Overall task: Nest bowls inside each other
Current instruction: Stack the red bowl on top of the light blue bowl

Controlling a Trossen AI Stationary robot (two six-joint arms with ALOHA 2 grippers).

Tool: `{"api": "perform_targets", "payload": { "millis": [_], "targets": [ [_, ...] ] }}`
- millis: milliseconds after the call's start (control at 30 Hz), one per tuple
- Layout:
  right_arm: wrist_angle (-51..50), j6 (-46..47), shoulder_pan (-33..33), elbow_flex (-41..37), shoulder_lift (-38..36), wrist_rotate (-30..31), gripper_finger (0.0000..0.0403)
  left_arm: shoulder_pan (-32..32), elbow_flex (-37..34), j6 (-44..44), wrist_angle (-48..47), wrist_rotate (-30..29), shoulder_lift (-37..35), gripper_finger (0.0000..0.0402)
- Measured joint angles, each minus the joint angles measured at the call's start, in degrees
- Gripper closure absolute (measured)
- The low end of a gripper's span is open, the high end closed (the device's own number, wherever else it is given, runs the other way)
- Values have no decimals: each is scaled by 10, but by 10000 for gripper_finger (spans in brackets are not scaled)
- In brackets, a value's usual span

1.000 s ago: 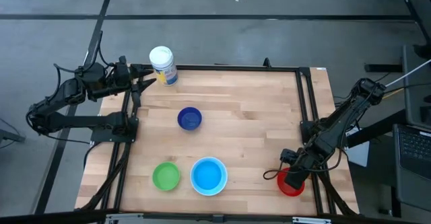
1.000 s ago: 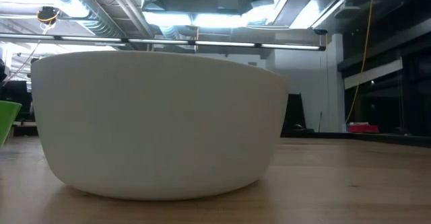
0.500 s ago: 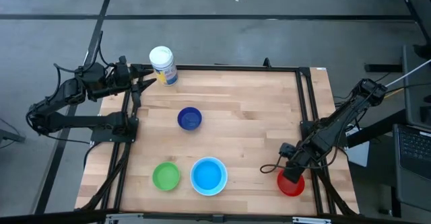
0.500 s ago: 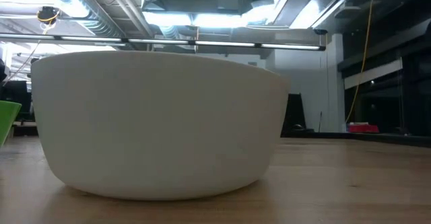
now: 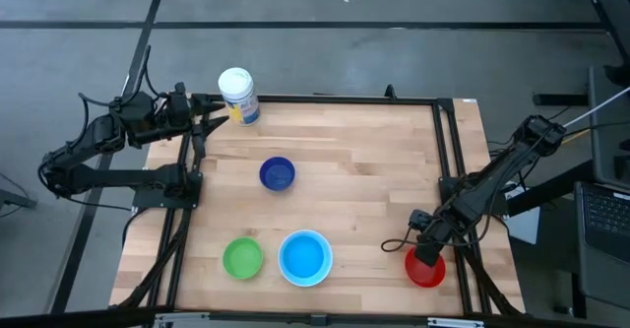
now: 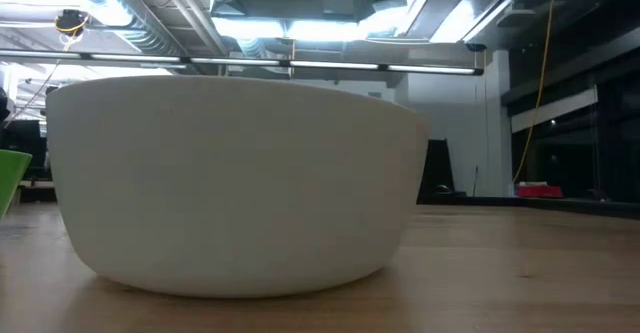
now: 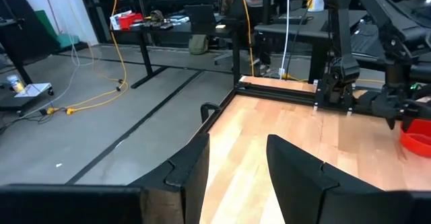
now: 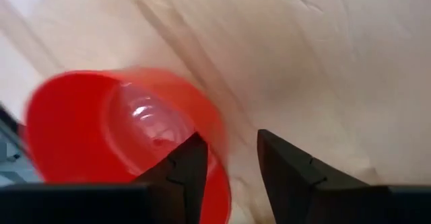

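Note:
Near the table's right front corner stands the red bowl [image 5: 425, 272], also in the right wrist view [image 8: 114, 136]. My right gripper [image 5: 424, 256] points down at it, open, one finger [image 8: 190, 162] inside the bowl and the other [image 8: 281, 162] outside. At the near edge a teal bowl [image 5: 304, 257] sits in the white bowl [image 6: 235, 188], with the green bowl [image 5: 242, 258] to its left. The dark blue bowl [image 5: 277, 173] rests mid-table. My left gripper [image 5: 219, 119] waits open at the far left corner. My right gripper straddles the red bowl's rim [image 8: 224, 173] on the side toward the table's far edge, coming from above and pointing steeply down. The rim lies close to the inner finger, but I cannot tell whether either finger touches it. The bowl stands on the table.
A white cylindrical container [image 5: 238, 96] with a yellow-blue label stands at the far left corner, beside my left gripper. A black frame rail [image 5: 448, 170] runs along the table's right edge, close to the red bowl. Bare wood lies between the dark blue bowl and the right arm.
My right gripper has come down a little onto the red bowl's rim and shifted slightly toward the table's far edge. The red bowl and the other bowls have stayed in place.

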Motion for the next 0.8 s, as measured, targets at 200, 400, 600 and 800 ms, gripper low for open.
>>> {"api": "perform_targets", "payload": {
  "millis": [200, 400, 600, 800],
  "targets": [
    [42, 7, 0, -43, 0, -54, 338, 0, 0, -1, 4, 0, 0, 256],
    [60, -12, -12, -33, 0, -56, 395, 0, 0, -1, 13, 0, 0, 256],
    [25, -77, -66, 48, 0, -2, 398, 0, 0, 0, 13, -5, 0, 256],
    [-66, -170, -144, 173, 6, 51, 400, 0, 0, 1, 13, -13, 0, 256]
  ]
}}
